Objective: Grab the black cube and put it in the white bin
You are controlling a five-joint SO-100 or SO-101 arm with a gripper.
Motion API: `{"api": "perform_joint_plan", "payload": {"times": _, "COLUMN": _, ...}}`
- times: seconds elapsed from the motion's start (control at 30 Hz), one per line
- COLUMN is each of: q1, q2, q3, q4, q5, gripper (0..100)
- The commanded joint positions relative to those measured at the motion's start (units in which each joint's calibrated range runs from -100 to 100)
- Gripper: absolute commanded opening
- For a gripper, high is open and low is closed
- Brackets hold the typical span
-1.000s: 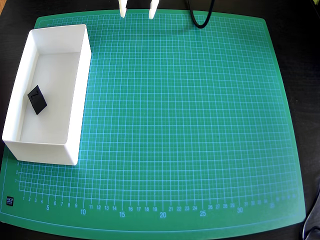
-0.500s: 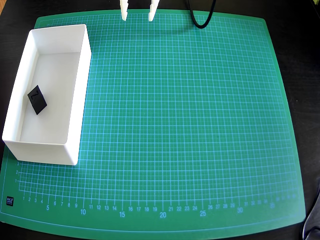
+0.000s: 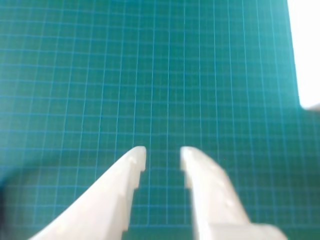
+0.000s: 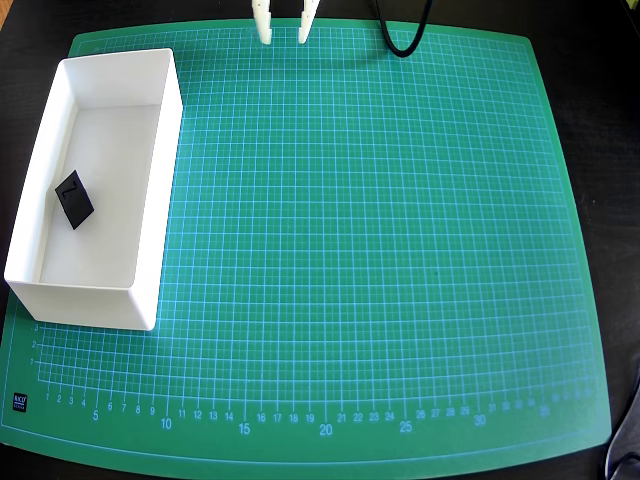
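Note:
The black cube (image 4: 74, 199) lies tilted on the floor of the white bin (image 4: 160, 180), which stands at the left of the green mat in the overhead view. My gripper (image 4: 284, 36) is at the mat's top edge, far from the bin, with only its white fingertips showing. In the wrist view my gripper (image 3: 163, 155) hovers over bare mat, open with a narrow gap and nothing between the fingers. A white patch at that view's right edge is part of the bin (image 3: 306, 50).
A green cutting mat (image 4: 380, 250) with a grid covers the dark table. A black cable (image 4: 400, 38) loops onto the mat's top edge just right of the gripper.
The left fingertip has moved right toward the other one, narrowing the gap. The cube and bin have not moved.

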Motion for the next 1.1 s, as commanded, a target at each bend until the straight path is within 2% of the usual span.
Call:
{"api": "perform_joint_plan", "payload": {"times": 0.0, "q1": -0.39, "q2": -0.32, "q3": 0.27, "q4": 1.48, "q5": -1.31, "gripper": 1}}
{"api": "perform_joint_plan", "payload": {"times": 1.07, "q1": -0.31, "q2": -0.32, "q3": 0.27, "q4": 1.91, "q5": -1.73, "gripper": 2}}
